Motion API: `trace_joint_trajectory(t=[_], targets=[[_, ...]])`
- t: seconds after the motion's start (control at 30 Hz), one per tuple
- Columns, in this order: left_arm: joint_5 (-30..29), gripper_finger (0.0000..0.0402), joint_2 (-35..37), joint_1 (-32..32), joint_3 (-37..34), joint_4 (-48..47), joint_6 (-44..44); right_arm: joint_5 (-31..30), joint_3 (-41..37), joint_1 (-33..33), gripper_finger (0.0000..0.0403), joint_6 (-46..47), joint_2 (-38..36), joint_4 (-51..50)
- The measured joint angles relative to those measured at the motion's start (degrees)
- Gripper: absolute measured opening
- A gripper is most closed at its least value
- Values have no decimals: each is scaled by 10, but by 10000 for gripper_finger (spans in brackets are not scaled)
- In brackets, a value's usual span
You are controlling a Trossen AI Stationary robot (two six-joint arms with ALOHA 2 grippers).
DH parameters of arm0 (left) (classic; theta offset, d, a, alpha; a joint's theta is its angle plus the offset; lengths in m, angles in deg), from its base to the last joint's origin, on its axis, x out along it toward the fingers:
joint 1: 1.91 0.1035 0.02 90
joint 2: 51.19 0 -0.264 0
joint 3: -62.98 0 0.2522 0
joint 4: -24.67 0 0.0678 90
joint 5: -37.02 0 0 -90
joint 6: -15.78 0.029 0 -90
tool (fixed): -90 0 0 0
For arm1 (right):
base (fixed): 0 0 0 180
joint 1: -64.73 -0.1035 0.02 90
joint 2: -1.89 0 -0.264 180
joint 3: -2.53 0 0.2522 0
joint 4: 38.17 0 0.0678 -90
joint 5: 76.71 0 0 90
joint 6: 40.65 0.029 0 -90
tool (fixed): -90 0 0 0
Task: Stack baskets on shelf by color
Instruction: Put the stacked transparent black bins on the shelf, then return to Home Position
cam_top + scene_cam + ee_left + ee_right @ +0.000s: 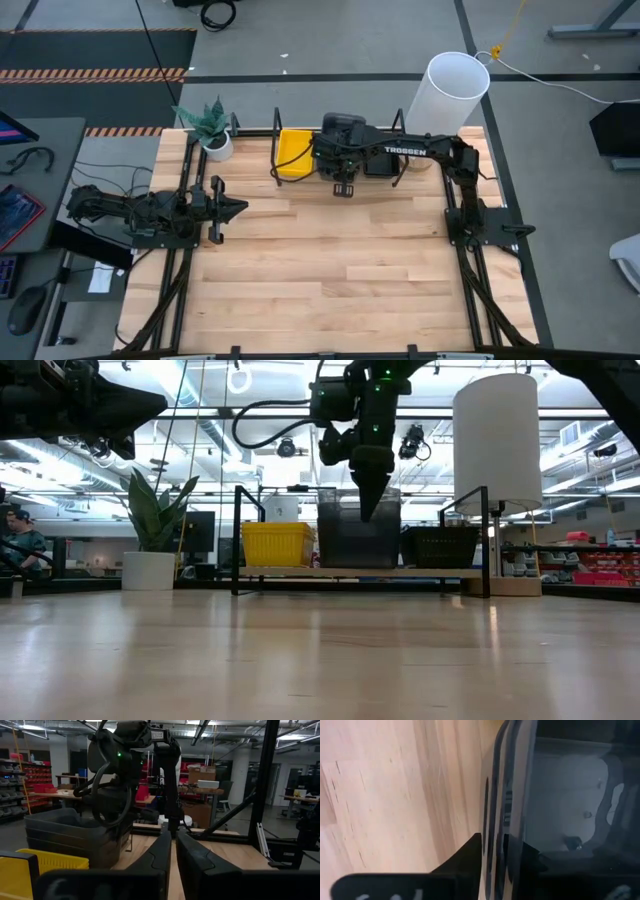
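The shelf (236,540) stands at the table's far edge with three bays. A yellow basket (278,544) sits in its left bay, a stack of dark grey baskets (345,545) in the middle bay and a black mesh basket (440,546) in the right bay. My right gripper (368,510) points down over the grey stack's near rim (496,815), slightly open, with one finger outside the rim and one inside. My left gripper (225,208) waits shut at the table's left side, holding nothing. My right gripper stands astride the near rim (495,835) of the top grey basket, coming from above and pointing down, one finger (467,855) outside the wall and the other inside. Whether the fingers touch the rim I cannot tell. The basket rests nested on the stack in the shelf.
A tall white cylinder (450,90) stands at the shelf's right end. A potted plant (212,125) stands at its left end. The wooden tabletop (330,270) stretches bare from the shelf to the near edge. Black mounting rails (470,230) run along both sides.
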Motion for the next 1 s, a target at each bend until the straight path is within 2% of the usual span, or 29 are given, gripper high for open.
trace_joint_trajectory(t=[0.17,0.4,0.7,1.0], targets=[[0,31,0,0,0,0,0,2,19,-1,98,9,0,-25],[0,26,0,0,0,0,0,4,99,-1,100,40,-1,-85],[0,36,0,0,0,0,0,6,192,-3,100,101,-3,-218],[0,25,0,0,0,0,0,36,194,-36,99,140,-82,-215]])
